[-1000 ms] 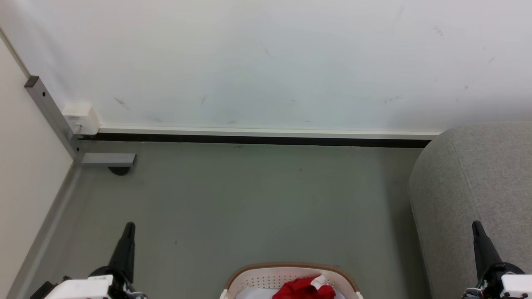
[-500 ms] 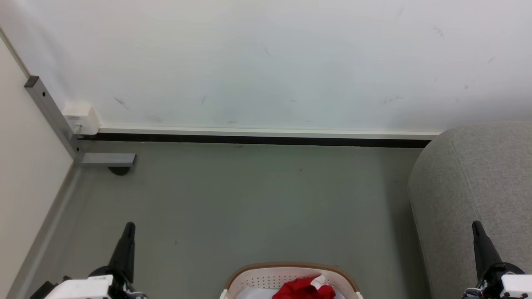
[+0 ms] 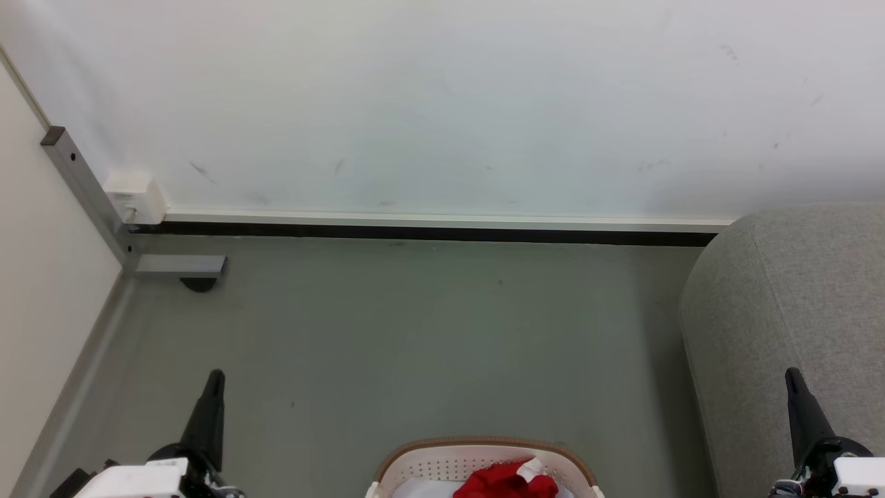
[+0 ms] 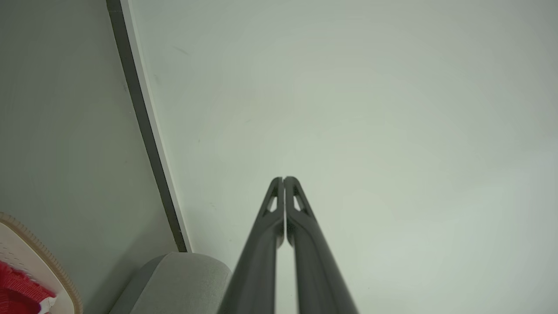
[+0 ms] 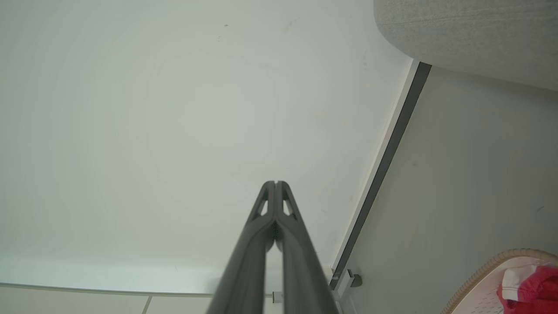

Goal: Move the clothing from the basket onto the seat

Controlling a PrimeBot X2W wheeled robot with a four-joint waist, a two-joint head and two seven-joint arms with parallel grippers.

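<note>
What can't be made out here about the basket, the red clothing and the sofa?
Basket: the head view's bottom edge cuts off all but its far rim, so its full contents are unknown.
Clothing: the same edge leaves just a red hump with white trim, so its full shape is unclear.
Seat: the head view's right edge crops it, hiding the sitting surface.

Corner of a room: wall, floor and fittings.
Off-white wall [image 3: 442, 104] flecked with faint dark scuffs, edged at its foot by a white skirting strip [image 3: 442, 221] above a black band [image 3: 415, 233]. Below, dull grey-green floor [image 3: 415, 332]. At the left, a cream panel [image 3: 41, 277] bordered by a slanting grey metal post [image 3: 83, 187], with a small white box [image 3: 135, 194] against it and, lower down, a short metal bar [image 3: 180, 265] over a dark rounded foot [image 3: 199, 284].
</note>
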